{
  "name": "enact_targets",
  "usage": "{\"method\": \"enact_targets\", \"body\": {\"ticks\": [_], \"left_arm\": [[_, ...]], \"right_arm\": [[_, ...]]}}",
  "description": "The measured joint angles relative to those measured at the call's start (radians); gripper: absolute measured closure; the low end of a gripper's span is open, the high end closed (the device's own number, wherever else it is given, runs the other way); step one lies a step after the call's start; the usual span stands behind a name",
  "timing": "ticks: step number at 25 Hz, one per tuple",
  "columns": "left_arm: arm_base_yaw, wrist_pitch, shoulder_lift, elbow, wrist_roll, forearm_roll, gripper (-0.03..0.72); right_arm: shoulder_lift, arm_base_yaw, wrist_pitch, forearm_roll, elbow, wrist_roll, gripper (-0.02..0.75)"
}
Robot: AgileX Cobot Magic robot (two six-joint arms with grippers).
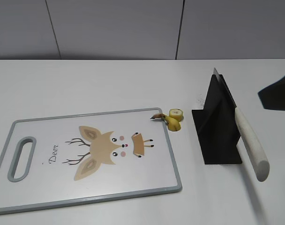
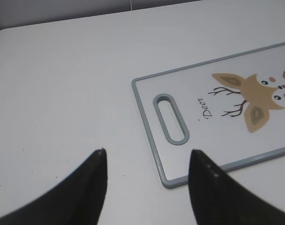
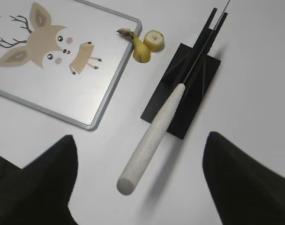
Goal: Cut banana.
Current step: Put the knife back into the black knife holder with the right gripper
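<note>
A short banana stub with its stem [image 1: 171, 123] and a round banana slice [image 1: 176, 113] lie on the table, against the right edge of the deer-printed cutting board [image 1: 44, 140]. Both pieces also show in the right wrist view, the stub [image 3: 139, 49] and the slice [image 3: 153, 39]. A knife with a white handle [image 1: 251, 145] rests in a black stand [image 1: 216, 136], handle pointing toward me. My right gripper [image 3: 140, 137] is open and empty, hovering above the knife handle [image 3: 149, 145]. My left gripper [image 2: 149, 151] is open and empty to the left of the board.
The white table has a grey wall behind it. A dark part of the right arm [image 1: 277, 93] shows at the right edge of the exterior view. The black stand [image 3: 182, 93] sits just right of the board [image 3: 100, 84].
</note>
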Motion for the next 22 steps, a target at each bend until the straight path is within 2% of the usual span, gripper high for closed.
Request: {"method": "enact_targets", "body": {"ticks": [10, 22], "left_arm": [[0.0, 0.0, 0.0, 0.0, 0.0, 0.0, 0.16], [0.0, 0.0, 0.0, 0.0, 0.0, 0.0, 0.16]], "right_arm": [[-0.387, 0.0, 0.024, -0.003, 0.307, -0.083, 0.146], [-0.816, 0.0, 0.164, -0.061, 0.394, -0.09, 0.148]]}}
